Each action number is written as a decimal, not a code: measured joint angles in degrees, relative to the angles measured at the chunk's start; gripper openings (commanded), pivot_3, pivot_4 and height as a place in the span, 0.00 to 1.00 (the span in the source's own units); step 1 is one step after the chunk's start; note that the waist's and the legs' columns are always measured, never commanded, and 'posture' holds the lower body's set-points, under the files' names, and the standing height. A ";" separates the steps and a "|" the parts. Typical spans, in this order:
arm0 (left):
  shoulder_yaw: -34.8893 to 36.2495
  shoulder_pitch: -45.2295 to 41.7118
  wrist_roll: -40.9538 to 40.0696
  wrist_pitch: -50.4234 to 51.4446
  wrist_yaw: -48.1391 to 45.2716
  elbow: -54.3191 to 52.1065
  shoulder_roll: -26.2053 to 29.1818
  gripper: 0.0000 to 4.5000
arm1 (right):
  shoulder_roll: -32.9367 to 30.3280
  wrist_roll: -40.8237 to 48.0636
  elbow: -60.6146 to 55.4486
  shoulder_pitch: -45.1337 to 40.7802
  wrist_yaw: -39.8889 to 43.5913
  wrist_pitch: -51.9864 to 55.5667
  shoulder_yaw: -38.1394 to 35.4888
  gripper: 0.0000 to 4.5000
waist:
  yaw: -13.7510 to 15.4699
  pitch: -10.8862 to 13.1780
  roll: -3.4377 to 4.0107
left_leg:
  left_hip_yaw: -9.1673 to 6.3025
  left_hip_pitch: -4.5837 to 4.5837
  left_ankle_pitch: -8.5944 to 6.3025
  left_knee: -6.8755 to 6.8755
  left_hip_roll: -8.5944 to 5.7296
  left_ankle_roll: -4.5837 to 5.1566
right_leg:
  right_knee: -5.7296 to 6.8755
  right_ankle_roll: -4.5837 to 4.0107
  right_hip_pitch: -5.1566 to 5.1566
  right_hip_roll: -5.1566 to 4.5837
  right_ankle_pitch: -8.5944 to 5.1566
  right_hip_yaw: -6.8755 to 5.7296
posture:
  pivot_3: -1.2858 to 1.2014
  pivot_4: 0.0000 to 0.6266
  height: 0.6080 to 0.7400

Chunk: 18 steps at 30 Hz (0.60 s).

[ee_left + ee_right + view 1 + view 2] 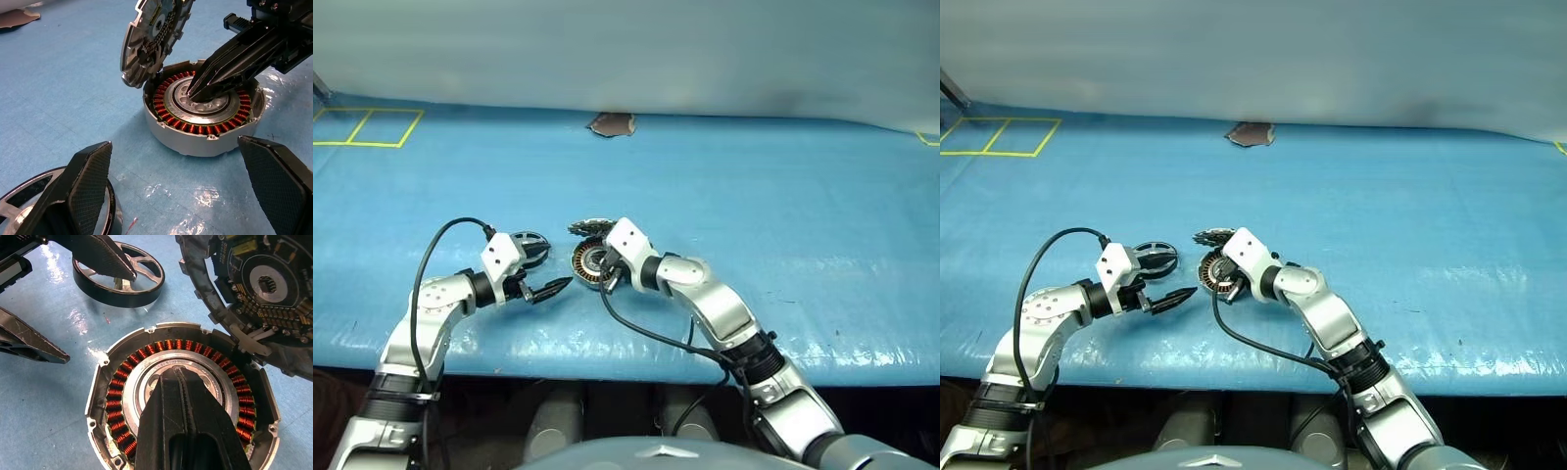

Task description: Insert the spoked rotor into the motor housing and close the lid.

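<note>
Head pair: high, looking forward and down over the blue desk [783, 196]; both arms low in the frame, in the foreground.
Left wrist: low, close, facing the housing [203, 120] at frame centre.
Right wrist: close above the housing [105, 396], looking steeply down.
Shared: housing, tilted lid [151, 39], spoked rotor [120, 276].

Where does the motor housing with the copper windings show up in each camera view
Left eye view: motor housing at centre, against the right gripper.
Right eye view: left of centre.
Left wrist view: centre right.
Right wrist view: lower centre.
Shared landmark: the hinged lid tilted up at its rim.
</note>
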 measured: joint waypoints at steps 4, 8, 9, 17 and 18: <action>0.01 0.00 -0.04 0.03 0.01 0.00 0.00 1.00 | 0.07 0.89 -2.14 0.56 -0.28 1.22 -1.41 0.00 | 0.02 0.00 0.00 | 0.00 -0.03 0.00 -0.01 0.00 0.00 | 0.00 0.01 -0.03 0.00 0.01 0.00 | 0.52 0.24 1.00; 0.22 0.00 -0.31 0.30 0.27 0.00 0.00 1.00 | 0.38 2.76 -8.01 1.30 -0.60 2.27 -3.54 0.00 | -0.02 0.00 0.00 | -0.01 -0.03 0.00 -0.07 0.01 0.00 | -0.01 0.01 -0.05 0.00 0.00 0.00 | 0.52 0.24 1.00; 0.56 -0.01 -0.58 0.54 0.53 -0.01 0.00 1.00 | 0.36 3.26 -9.92 1.98 -0.67 2.49 -3.85 0.00 | 0.00 0.00 0.00 | -0.02 -0.04 0.00 -0.08 0.01 0.00 | -0.01 0.00 -0.06 0.00 0.00 0.00 | 0.52 0.24 1.00; 4.52 -1.44 -4.05 7.50 3.17 -0.25 0.21 1.00 | -3.28 6.12 -18.91 9.93 -0.08 4.40 -3.86 0.00 | 0.14 0.01 -0.01 | -0.02 -0.05 0.00 -0.02 0.00 0.00 | -0.02 -0.08 -0.03 -0.01 -0.06 -0.01 | 0.52 0.24 1.00; 4.51 -1.86 -4.12 8.83 3.63 -0.29 0.33 1.00 | -3.98 6.15 -19.45 10.79 0.22 4.16 -3.60 0.00 | 0.13 0.01 -0.01 | -0.01 -0.04 0.00 -0.02 0.00 0.00 | -0.02 -0.17 -0.03 -0.01 -0.11 -0.01 | 0.52 0.24 1.00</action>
